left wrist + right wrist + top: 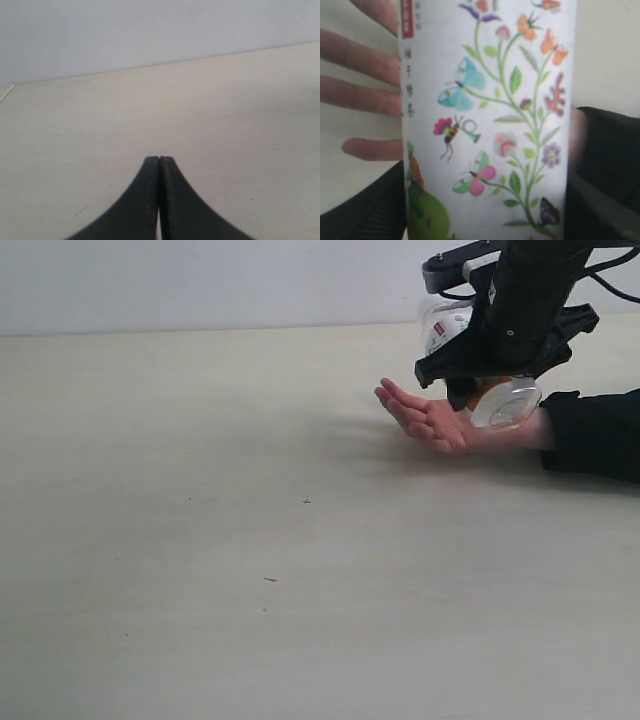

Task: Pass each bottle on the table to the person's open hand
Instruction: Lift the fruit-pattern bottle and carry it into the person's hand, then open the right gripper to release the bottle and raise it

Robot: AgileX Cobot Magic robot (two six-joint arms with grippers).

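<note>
**Counter** (200, 590): pale beige wood-grain surface, seen across most of the ext. view and again in the L wrist view (225, 110).

**Wall** (200, 280): plain pale band along the top edge of the ext. view.

**R arm** (530, 300): black, seen coming down from the upper right corner, w/ cables at its top.

**Sleeve** (595, 435): black cuff and forearm at the right edge, mid-height.

**Bottle** (503, 404): clear plastic, located upper right of the ext. view. It is carried tilted, w/ the clear base turned toward the camera and the white body (440, 328) receding behind the arm. It is held directly over the palm and wrist; contact w/ the skin cannot be told. In the R wrist view the bottle (490, 125) is shown close up. Its white label is printed w/ flowers, butterflies and a green stem.

**Person's open hand** (430, 422): bare, palm up, fingers extended toward the left, just above the counter. In the R wrist view its fingers (360, 60) are seen behind the bottle.

**R hand** (492, 380): closed around the bottle. Black fingers (365, 210) are seen pressed to either side of the label, approx. a bottle-width apart.

**L hand** (159, 167): fully closed, fingertips touching, nothing held. It is poised over bare counter.

**Specks** (270, 579): tiny dark marks, lower centre of the ext. view.
</note>
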